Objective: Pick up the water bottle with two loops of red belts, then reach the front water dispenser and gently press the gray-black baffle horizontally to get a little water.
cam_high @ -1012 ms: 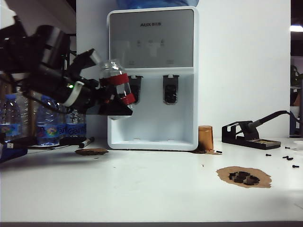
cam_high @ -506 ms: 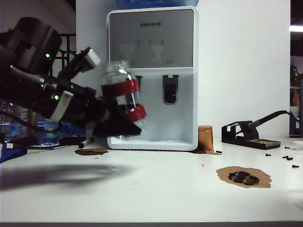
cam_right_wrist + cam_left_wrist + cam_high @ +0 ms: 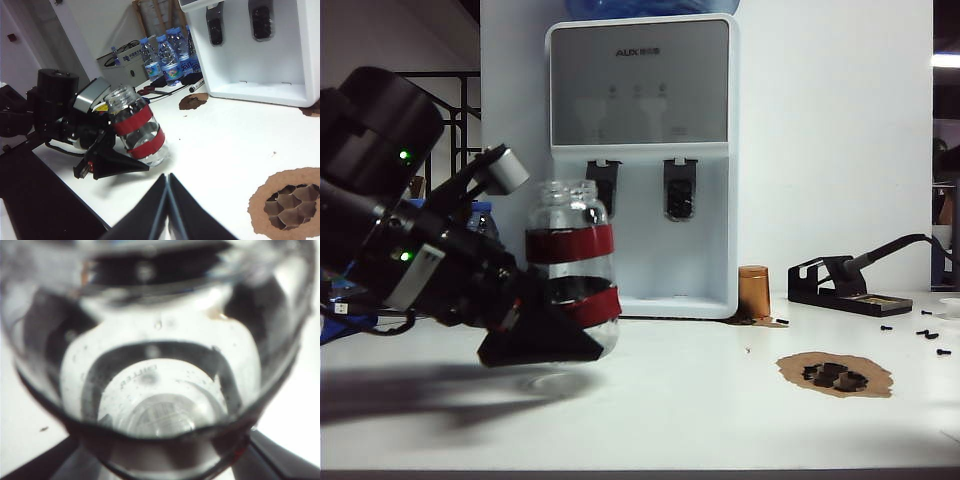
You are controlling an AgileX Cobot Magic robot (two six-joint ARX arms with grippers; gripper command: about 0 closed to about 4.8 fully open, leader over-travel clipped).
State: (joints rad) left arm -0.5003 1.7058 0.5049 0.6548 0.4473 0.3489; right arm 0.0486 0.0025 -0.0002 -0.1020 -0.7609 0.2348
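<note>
My left gripper (image 3: pixel 582 332) is shut on the water bottle (image 3: pixel 570 262), a clear open-mouthed jar with two red bands. It holds the bottle nearly upright, low over the white table in front of the water dispenser (image 3: pixel 640 90) and left of it. Whether the base touches the table I cannot tell. The left wrist view looks through the water bottle (image 3: pixel 160 365), with the dark fingers (image 3: pixel 280 457) at either side. The gray-black baffle (image 3: pixel 604 186) stands apart, behind and above the bottle's mouth. My right gripper (image 3: pixel 167 176) is shut and empty, near the table's front.
Blue-capped bottles (image 3: pixel 167 55) stand left of the dispenser, with a marker (image 3: pixel 196 86) beside them. The dispenser's right paddle (image 3: pixel 680 190) is bare. A brown cup (image 3: pixel 754 292), a soldering iron stand (image 3: pixel 840 285), loose screws (image 3: pixel 930 335) and a brown patch with black pieces (image 3: pixel 835 373) lie to the right.
The left arm has drawn the bottle away from the left baffle, down and toward the table's front. The bottle, tilted before, now stands nearly upright.
</note>
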